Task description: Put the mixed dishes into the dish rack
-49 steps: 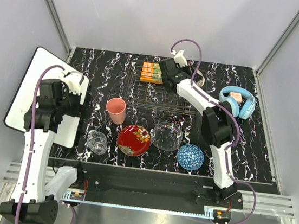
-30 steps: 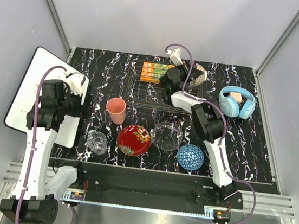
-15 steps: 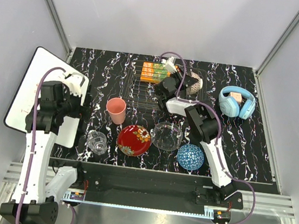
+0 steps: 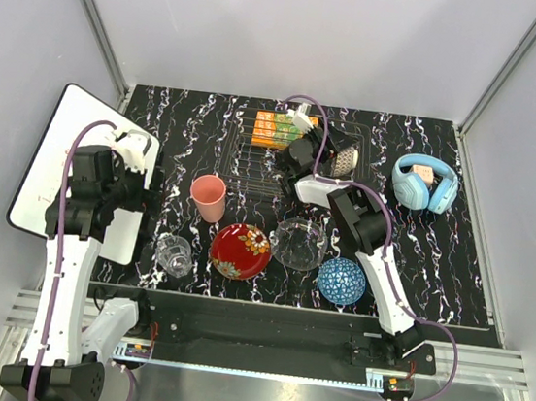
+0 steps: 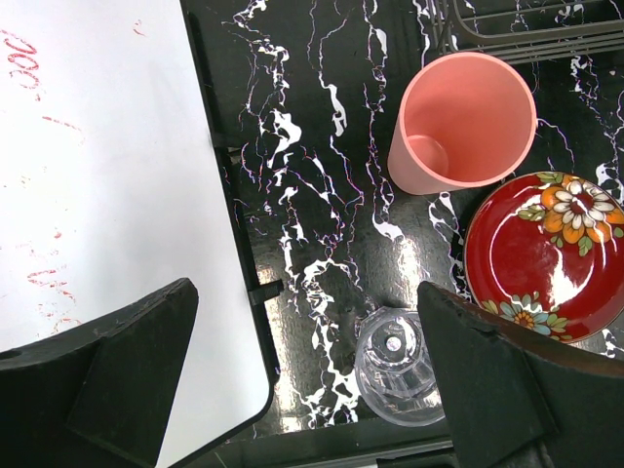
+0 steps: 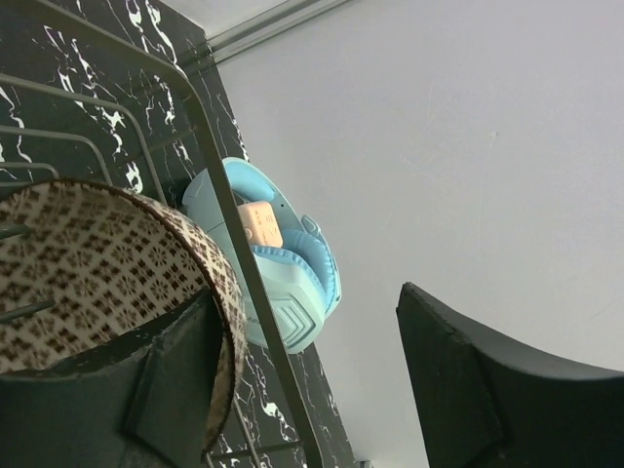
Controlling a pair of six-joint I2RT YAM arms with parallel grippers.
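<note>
Placement of the small beige patterned bowl (image 6: 88, 263) in the silvery wire dish rack (image 4: 252, 174) looks done; right pincer (image 6: 302, 312) gapes beside its rim, left pincer (image 5: 307, 288) hangs wide, so a clean withdrawal comes next.

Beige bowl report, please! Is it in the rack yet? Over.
Left gripper open, right gripper open. Beige bowl tilted inside dish rack, right end. Orange-green box at rack's far side.

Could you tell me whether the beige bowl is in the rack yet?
In: the beige bowl stands tipped on edge between the wires of the rack.
</note>
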